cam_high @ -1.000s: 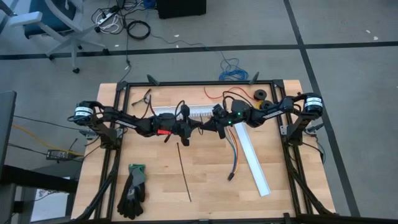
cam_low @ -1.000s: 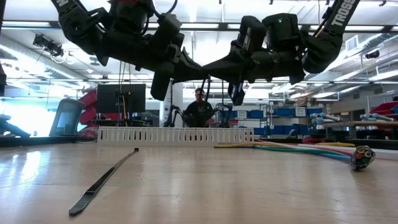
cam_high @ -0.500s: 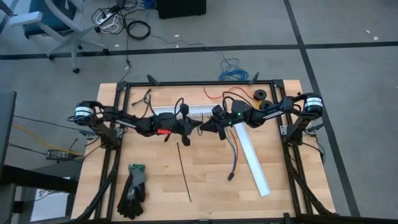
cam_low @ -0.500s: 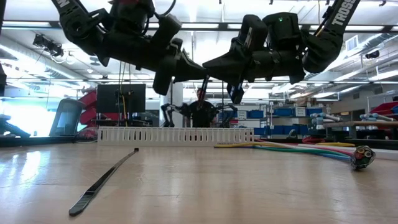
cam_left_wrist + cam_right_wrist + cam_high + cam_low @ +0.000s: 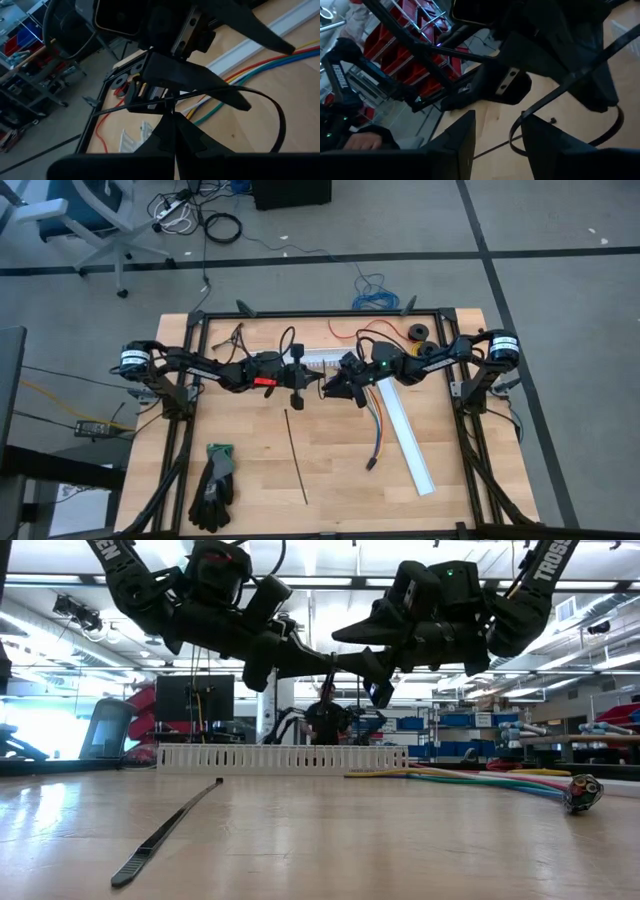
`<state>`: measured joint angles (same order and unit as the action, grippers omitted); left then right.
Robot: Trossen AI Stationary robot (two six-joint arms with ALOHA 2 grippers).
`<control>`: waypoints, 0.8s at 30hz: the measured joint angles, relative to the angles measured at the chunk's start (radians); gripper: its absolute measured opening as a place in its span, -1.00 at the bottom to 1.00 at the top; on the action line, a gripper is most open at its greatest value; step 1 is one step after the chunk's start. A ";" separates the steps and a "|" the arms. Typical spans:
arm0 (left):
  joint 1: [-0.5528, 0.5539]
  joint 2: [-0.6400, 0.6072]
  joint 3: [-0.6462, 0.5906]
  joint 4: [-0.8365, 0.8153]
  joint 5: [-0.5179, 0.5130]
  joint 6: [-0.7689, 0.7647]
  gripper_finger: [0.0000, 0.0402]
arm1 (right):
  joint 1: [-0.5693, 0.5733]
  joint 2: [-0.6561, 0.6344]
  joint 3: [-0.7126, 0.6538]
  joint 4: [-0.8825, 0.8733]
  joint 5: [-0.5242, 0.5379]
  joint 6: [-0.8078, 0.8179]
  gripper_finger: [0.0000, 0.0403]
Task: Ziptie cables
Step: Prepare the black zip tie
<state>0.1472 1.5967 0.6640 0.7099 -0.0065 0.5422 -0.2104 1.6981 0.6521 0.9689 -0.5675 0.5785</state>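
The cables (image 5: 375,423), thin coloured wires, lie flat on the table at mid right, ending at a small dark connector (image 5: 583,792) toward the near edge. Above the table's middle my two grippers face each other, clear of the wood. My left gripper (image 5: 302,378) is shut on a thin black ziptie (image 5: 260,97) bent into a loop in the air. My right gripper (image 5: 328,385) stands open just right of it, its fingers (image 5: 462,137) on either side of the ziptie's loop (image 5: 517,125). Whether they touch it I cannot tell. My left gripper pinches the black ziptie's strap (image 5: 169,101) between its two fingertips, coming level from the table's left. The strap lies across the fingers. One end runs off to one side; the other curves round in a wide loop. The whole ziptie hangs clear of the table.
A second black ziptie (image 5: 297,455) lies flat on the wood toward the near edge. A white slotted channel (image 5: 318,360) lies behind the grippers and a plain white channel (image 5: 408,435) beside the cables. Black gloves (image 5: 213,485) lie at the near left, small parts (image 5: 416,333) at the far right.
My right gripper has opened, its fingers spreading apart beside the ziptie. My left gripper has moved a little toward the table's far edge, still shut on the ziptie.
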 joint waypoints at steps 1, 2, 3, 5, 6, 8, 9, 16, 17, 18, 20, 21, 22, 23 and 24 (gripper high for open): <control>0.000 0.000 -0.001 0.000 0.000 0.000 -1.00 | 0.000 0.000 0.000 0.001 -0.008 0.007 -0.28; 0.000 0.000 -0.005 0.002 0.000 0.000 -1.00 | 0.000 0.000 0.000 0.001 -0.016 0.015 -0.28; 0.000 -0.003 -0.012 0.003 0.000 0.000 -1.00 | 0.000 0.000 -0.001 0.001 -0.023 0.023 -0.29; 0.000 -0.021 -0.037 -0.004 -0.011 0.003 -1.00 | -0.003 -0.005 -0.011 0.002 -0.037 0.040 -0.30; 0.000 -0.037 -0.050 -0.003 -0.021 0.003 -1.00 | -0.006 -0.006 -0.017 0.004 -0.039 0.044 -0.30; 0.001 -0.075 -0.081 0.001 -0.025 0.003 -1.00 | -0.015 -0.006 -0.036 0.003 -0.038 0.047 -0.30; 0.000 -0.095 -0.092 0.000 -0.026 0.003 -1.00 | -0.021 -0.006 -0.044 0.000 -0.028 0.047 -0.31; -0.026 -0.121 -0.112 0.003 -0.004 0.004 -1.00 | -0.042 -0.006 -0.030 0.062 0.063 0.004 -0.31; -0.027 -0.114 -0.112 0.003 0.001 0.004 -1.00 | -0.042 -0.006 -0.020 0.069 0.068 -0.005 -0.31; -0.027 -0.106 -0.112 0.001 0.001 0.004 -1.00 | -0.042 -0.006 -0.012 0.070 0.067 -0.010 -0.31; -0.029 -0.092 -0.112 0.010 0.001 0.004 -1.00 | -0.042 -0.003 0.011 0.061 0.067 -0.016 -0.31; -0.030 -0.085 -0.112 0.031 0.004 0.004 -1.00 | -0.042 -0.002 0.020 0.055 0.067 -0.019 -0.31; -0.031 -0.083 -0.112 0.048 0.008 0.004 -1.00 | -0.042 -0.002 0.027 0.038 0.067 -0.021 -0.31; -0.031 -0.079 -0.112 0.066 0.015 0.004 -1.00 | -0.042 -0.001 0.035 0.009 0.067 -0.026 -0.31; -0.031 -0.075 -0.112 0.089 0.021 0.004 -1.00 | -0.042 0.000 0.043 -0.024 0.068 -0.036 -0.31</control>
<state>0.1158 1.5216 0.5520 0.7993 0.0146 0.5457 -0.2520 1.6977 0.6955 0.9454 -0.4995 0.5425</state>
